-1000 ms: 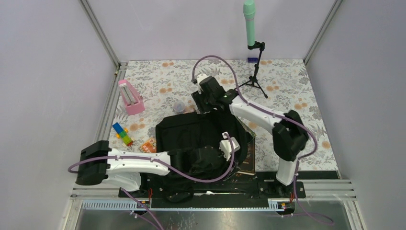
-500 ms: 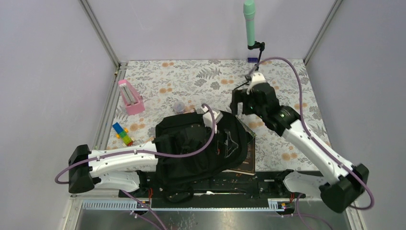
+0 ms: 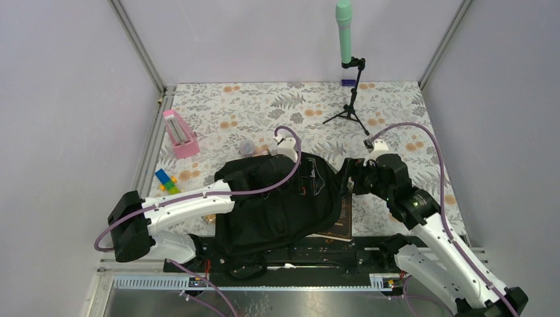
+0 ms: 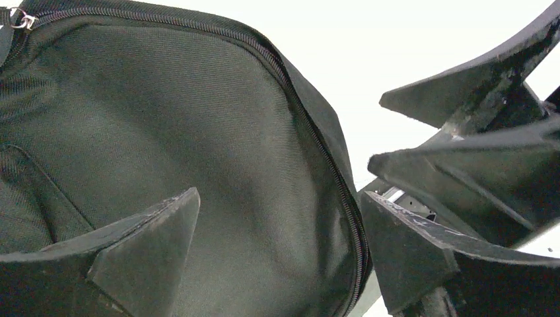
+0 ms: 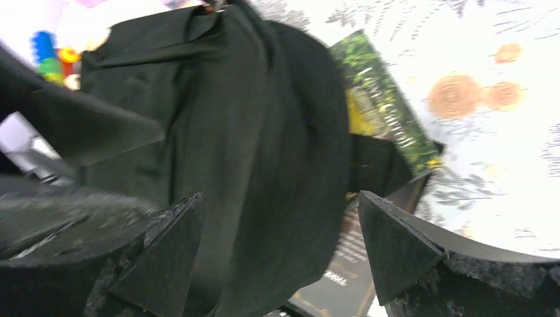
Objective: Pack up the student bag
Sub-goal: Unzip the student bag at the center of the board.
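Observation:
The student bag (image 3: 277,201) is a large black backpack lying in the middle of the table. My left gripper (image 3: 288,153) is at its far edge, open, with the bag's fabric and zip (image 4: 310,132) between and below the jaws (image 4: 277,254). My right gripper (image 3: 351,182) is at the bag's right edge, open and empty (image 5: 280,247), with the bag (image 5: 251,152) in front of it. A green book (image 5: 386,109) and a dark book (image 5: 343,267) stick out from under the bag's right side; the dark book also shows in the top view (image 3: 341,221).
A pink box (image 3: 179,134) stands at the left. Coloured bricks (image 3: 169,184) lie near it. A small clear cup (image 3: 247,146) sits behind the bag. A tripod stand (image 3: 350,112) with a green microphone (image 3: 344,30) is at the back right.
My left gripper has swung from the bag's near side to its far edge. My right arm has moved from the bag's far side round to its right edge. The bag has shifted and changed shape.

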### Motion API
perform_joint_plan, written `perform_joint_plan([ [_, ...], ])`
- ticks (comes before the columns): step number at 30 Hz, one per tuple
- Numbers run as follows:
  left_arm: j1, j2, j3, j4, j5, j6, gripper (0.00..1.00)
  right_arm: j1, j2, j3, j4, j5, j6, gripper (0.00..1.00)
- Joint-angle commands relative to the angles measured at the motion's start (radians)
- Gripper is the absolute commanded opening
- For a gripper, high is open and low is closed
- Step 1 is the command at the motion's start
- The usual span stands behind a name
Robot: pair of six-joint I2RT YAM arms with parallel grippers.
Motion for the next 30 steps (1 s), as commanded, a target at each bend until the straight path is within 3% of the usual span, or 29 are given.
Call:
perform_joint_plan([
  [1,0.0,-0.001,0.048,-0.002,-0.034,-0.009,0.96,-0.001,-0.059,-0.042,0.079,-0.184,0.119,0.91],
  [8,0.01,-0.017,0.005,0.027,-0.046,0.035,0.97,0.002,0.043,-0.022,0.04,-0.184,0.086,0.79],
  [15,0.022,-0.021,-0.022,0.047,-0.034,0.049,0.97,0.05,0.088,0.014,0.024,-0.086,0.084,0.76],
  [30,0.025,-0.029,-0.041,0.068,-0.013,0.052,0.98,0.062,0.127,0.05,-0.013,-0.003,0.077,0.36],
])
